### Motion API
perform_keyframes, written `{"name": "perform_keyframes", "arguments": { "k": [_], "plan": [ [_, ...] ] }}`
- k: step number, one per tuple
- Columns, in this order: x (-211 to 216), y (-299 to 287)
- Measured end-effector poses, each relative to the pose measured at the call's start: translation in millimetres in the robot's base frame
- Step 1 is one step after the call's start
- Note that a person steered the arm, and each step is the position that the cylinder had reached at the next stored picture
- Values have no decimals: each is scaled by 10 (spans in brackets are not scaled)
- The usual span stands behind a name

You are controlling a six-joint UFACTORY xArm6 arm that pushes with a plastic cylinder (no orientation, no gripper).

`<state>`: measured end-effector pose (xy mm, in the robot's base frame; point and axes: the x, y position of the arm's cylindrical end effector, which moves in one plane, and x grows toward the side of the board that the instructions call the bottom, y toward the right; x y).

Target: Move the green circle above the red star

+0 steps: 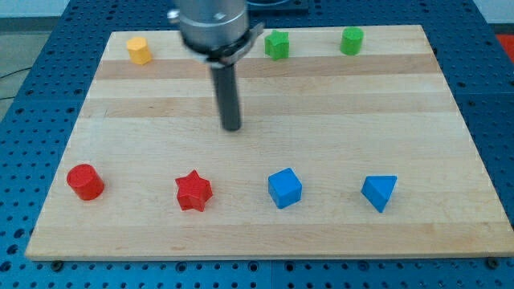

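The green circle (351, 40) stands near the view's top edge, right of centre. The red star (193, 191) lies in the lower row, left of centre. My tip (231, 128) rests on the board's middle, above and slightly right of the red star, and well down and left of the green circle. It touches no block.
A green star-like block (277, 44) sits left of the green circle. A yellow hexagon (139, 50) is at the top left. A red cylinder (85, 181) is at the lower left. A blue cube (284, 188) and a blue triangle-like block (379, 193) lie right of the red star. The wooden board (450, 120) ends near all sides.
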<state>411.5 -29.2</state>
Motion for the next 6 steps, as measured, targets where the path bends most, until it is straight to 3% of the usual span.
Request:
{"name": "perform_keyframes", "arguments": {
  "k": [1, 2, 3, 4, 5, 6],
  "plan": [
    [-317, 1472],
    [-880, 2341],
    [-1602, 2359],
    [-1919, 2022],
    [-1282, 721],
    [-617, 329]
  ]
}}
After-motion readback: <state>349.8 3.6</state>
